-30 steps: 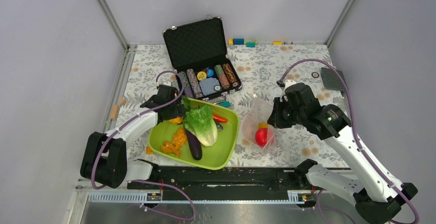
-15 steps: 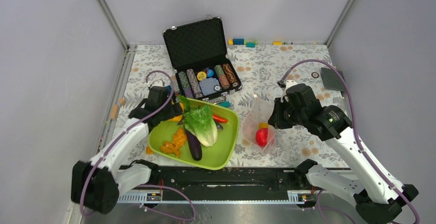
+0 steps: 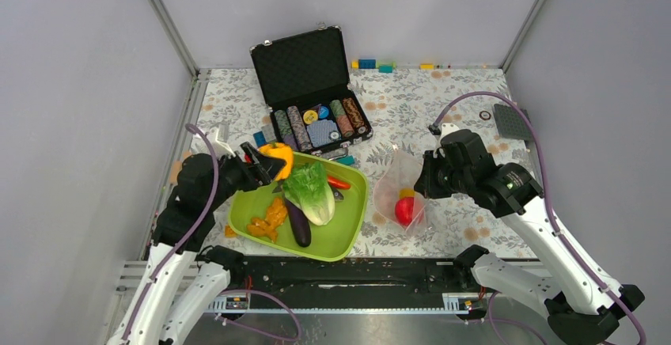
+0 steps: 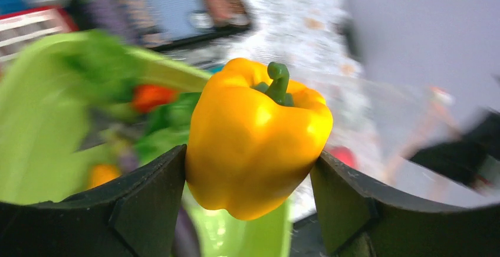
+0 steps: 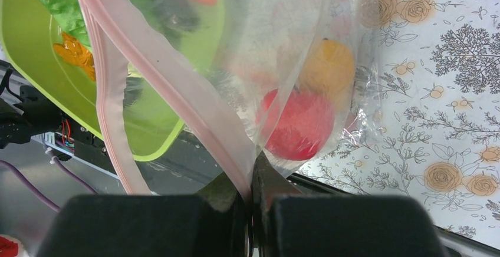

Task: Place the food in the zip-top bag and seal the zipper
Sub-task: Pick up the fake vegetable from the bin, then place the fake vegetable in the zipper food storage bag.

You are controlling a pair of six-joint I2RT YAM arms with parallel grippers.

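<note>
Now your left gripper, poised above the tray's ten o'clock rim, clamps the yellow pepper; your right gripper pinches the zipper.

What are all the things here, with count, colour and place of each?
yellow pepper: one, yellow, held near the tray's far-left corner
lettuce: one, green, in the tray
eggplant: one, purple, in the tray
carrot: one, orange-red, in the tray
tray: one, lime-green, left of the bag
zip-top bag: one, clear, right of the tray
apple: one, red, inside the bag
poker chip case: one, black, open behind the tray
left pincer: one, black, gripping the pepper
right pincer: one, black, pinching the bag's mouth
</note>
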